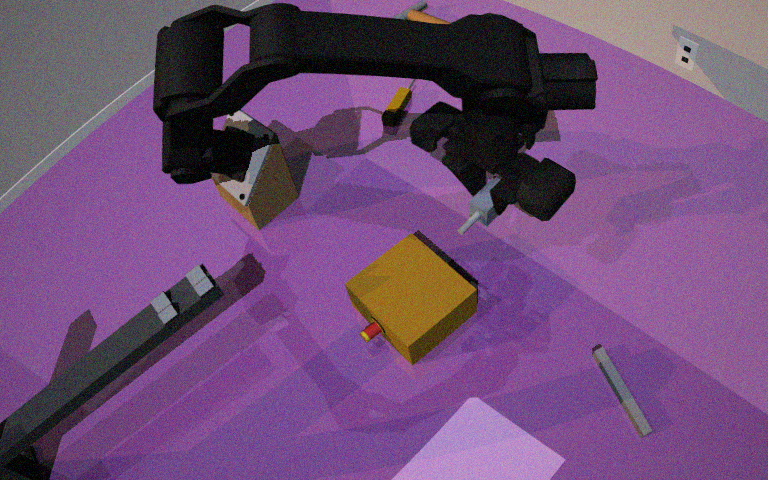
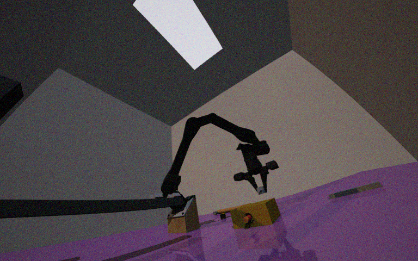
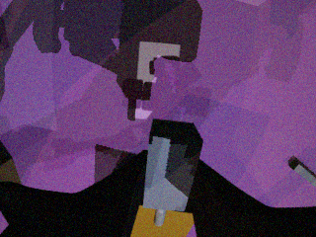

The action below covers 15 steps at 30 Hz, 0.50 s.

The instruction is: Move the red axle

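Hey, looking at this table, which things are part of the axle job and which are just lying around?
For the job:
- red axle, its end poking from the beam
- yellow beam
- bracket with V-blocks
- grey pin tool, in the gripper

Just lying about:
- hammer
- yellow-handled tool
- grey bar
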{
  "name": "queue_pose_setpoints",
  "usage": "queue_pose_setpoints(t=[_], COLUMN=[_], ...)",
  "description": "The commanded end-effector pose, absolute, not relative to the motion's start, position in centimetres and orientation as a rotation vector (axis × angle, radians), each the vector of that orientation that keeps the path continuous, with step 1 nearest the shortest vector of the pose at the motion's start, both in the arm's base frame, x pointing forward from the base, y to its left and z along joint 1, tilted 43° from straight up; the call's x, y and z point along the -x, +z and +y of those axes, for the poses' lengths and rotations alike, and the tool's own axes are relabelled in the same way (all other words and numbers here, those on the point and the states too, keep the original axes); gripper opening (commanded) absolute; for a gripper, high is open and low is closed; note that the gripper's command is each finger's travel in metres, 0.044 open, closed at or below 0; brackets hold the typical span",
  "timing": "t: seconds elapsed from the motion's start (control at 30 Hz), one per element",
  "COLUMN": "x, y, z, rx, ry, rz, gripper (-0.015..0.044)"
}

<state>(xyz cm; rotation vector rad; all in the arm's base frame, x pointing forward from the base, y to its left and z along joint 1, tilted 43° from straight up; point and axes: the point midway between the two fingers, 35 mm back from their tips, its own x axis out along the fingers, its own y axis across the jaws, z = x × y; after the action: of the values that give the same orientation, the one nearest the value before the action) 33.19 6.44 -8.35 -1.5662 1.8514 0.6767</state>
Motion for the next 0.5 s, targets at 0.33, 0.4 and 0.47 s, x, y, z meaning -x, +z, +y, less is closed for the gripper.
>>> queue_pose_setpoints(t=[0.33, 0.4, 0.47], x=[-32.3, -31.8, -31.3], y=[-7.1, -7.0, -6.9], z=[7.1, 7.0, 6.9], rx=[1.562, 1.562, 1.562], ry=[0.672, 0.672, 0.672], rz=[1.840, 1.840, 1.841], gripper=[0.0000, 0.0000, 0.0000])
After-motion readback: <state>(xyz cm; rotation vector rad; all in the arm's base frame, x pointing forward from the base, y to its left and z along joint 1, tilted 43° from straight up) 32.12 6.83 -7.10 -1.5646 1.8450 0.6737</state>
